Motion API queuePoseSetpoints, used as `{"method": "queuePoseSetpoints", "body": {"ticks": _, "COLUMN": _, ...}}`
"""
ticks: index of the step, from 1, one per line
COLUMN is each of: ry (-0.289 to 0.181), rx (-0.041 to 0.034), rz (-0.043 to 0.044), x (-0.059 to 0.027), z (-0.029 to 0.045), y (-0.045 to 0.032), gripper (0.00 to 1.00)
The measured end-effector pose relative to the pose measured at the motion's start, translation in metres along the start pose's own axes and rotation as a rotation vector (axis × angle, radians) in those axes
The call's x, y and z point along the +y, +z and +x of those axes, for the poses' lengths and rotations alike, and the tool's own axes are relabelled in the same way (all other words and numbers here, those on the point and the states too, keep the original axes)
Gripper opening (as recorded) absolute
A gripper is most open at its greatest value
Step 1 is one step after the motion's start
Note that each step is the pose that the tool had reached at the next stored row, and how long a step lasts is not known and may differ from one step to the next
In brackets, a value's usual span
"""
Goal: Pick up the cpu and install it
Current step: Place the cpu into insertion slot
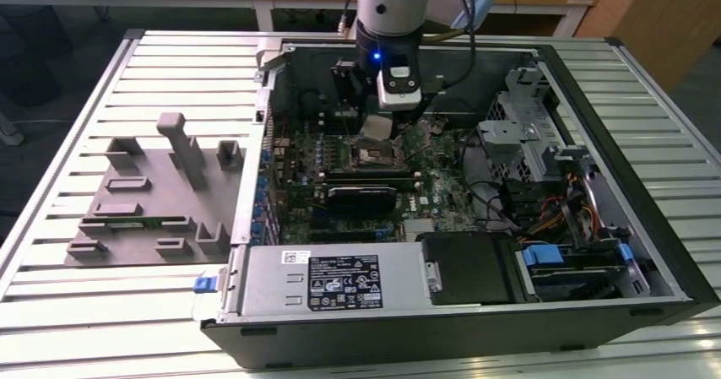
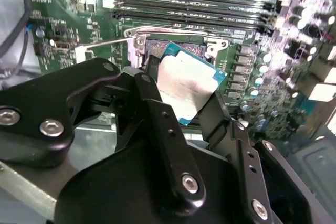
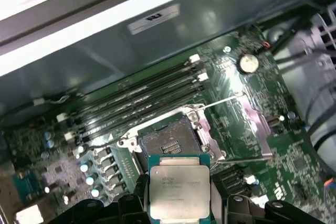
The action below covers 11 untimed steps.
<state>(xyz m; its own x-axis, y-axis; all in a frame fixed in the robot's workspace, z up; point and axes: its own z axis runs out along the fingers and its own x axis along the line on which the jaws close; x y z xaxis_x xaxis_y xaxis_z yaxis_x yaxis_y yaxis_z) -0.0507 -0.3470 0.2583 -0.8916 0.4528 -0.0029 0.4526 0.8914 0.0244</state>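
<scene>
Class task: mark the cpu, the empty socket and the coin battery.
cpu (image 3: 179, 186), first wrist view, middle of its silver top.
empty socket (image 3: 169, 142), first wrist view, centre of its contact field.
coin battery (image 3: 248, 63), first wrist view, middle of its face.

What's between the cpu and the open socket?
Nothing shows there in the first wrist view: the cpu, clamped in the gripper, hangs right by the bare socket.

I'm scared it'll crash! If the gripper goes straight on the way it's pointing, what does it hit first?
Most likely the open socket on the motherboard: it lies just ahead of the cpu, which the gripper holds. Depth is hard to judge.
</scene>
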Motion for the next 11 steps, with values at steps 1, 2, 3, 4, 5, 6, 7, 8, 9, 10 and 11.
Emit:
{"method": "queuePoseSetpoints", "body": {"ticks": 1, "ry": 0.019, "rx": -0.0005, "rz": 0.0, "x": 0.0, "z": 0.0, "y": 0.0001, "gripper": 0.55}}
{"method": "queuePoseSetpoints", "body": {"ticks": 2, "ry": 0.037, "rx": -0.0009, "rz": 0.0, "x": 0.0, "z": 0.0, "y": 0.0001, "gripper": 0.55}}
{"method": "queuePoseSetpoints", "body": {"ticks": 3, "ry": 0.055, "rx": -0.0013, "rz": 0.0001, "x": 0.0, "z": 0.0, "y": 0.0001, "gripper": 0.55}}
{"method": "queuePoseSetpoints", "body": {"ticks": 4, "ry": 0.073, "rx": -0.0018, "rz": 0.0002, "x": 0.0, "z": 0.0, "y": 0.0001, "gripper": 0.55}}
{"method": "queuePoseSetpoints", "body": {"ticks": 5, "ry": 0.091, "rx": -0.0022, "rz": 0.0002, "x": 0.0, "z": 0.0, "y": 0.0002, "gripper": 0.55}}
{"method": "queuePoseSetpoints", "body": {"ticks": 6, "ry": 0.109, "rx": -0.0027, "rz": 0.0002, "x": 0.0, "z": 0.0, "y": 0.0002, "gripper": 0.55}}
{"method": "queuePoseSetpoints", "body": {"ticks": 7, "ry": 0.127, "rx": -0.0031, "rz": 0.0003, "x": 0.0, "z": 0.0, "y": 0.0002, "gripper": 0.55}}
{"method": "queuePoseSetpoints", "body": {"ticks": 8, "ry": 0.147, "rx": -0.0036, "rz": 0.0004, "x": 0.0, "z": 0.0, "y": 0.0003, "gripper": 0.55}}
{"method": "queuePoseSetpoints", "body": {"ticks": 9, "ry": 0.165, "rx": -0.004, "rz": 0.0004, "x": 0.0, "z": 0.0, "y": 0.0003, "gripper": 0.55}}
{"method": "queuePoseSetpoints", "body": {"ticks": 10, "ry": 0.183, "rx": -0.0045, "rz": 0.0005, "x": 0.0, "z": 0.0, "y": 0.0003, "gripper": 0.55}}
{"method": "queuePoseSetpoints", "body": {"ticks": 11, "ry": 0.201, "rx": -0.005, "rz": 0.0005, "x": 0.0, "z": 0.0, "y": 0.0004, "gripper": 0.55}}
